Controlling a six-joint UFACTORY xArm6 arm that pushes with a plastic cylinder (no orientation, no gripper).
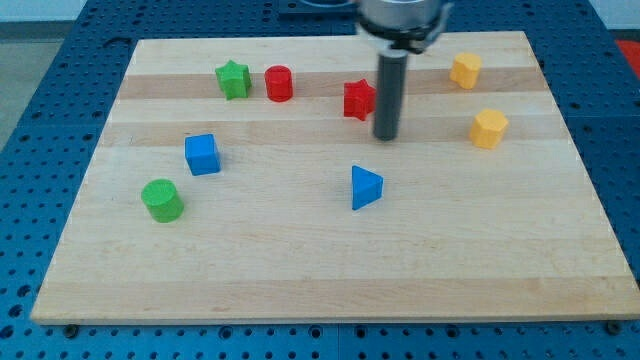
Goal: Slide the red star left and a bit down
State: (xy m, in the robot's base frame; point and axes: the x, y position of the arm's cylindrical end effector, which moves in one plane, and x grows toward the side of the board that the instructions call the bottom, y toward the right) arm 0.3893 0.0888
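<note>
The red star (357, 100) lies on the wooden board (320, 260) near the view's top, a little right of centre. My tip (386, 136) is just right of the star and slightly below it. The rod partly covers the star's right edge. I cannot tell if the tip touches the star.
A red cylinder (278, 83) and a green star (233, 79) lie left of the red star. A blue cube (202, 154) and a green cylinder (162, 200) are at the left. A blue triangle (365, 187) is below my tip. Two yellow blocks (465, 70) (489, 129) are at the right.
</note>
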